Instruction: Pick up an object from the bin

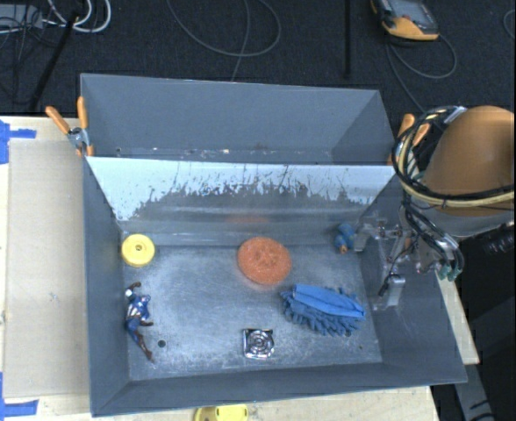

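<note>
Gripper point(388, 281) hangs low at the right side of the grey metal bin point(232, 139), over its sloping right wall. Whether it is open or closed, or has hold of anything, cannot be told.

On the bin floor, from the left:
- a flat round yellow disc point(138, 250) with a small blue-and-red toy figure point(138, 314) below it
- a small square silvery metal piece point(259, 344) near the front
- a round orange textured disc point(264, 260)
- a blue chenille duster, lying near the gripper to its left
- a small blue lump point(344, 237) just beside the gripper's upper left
</note>
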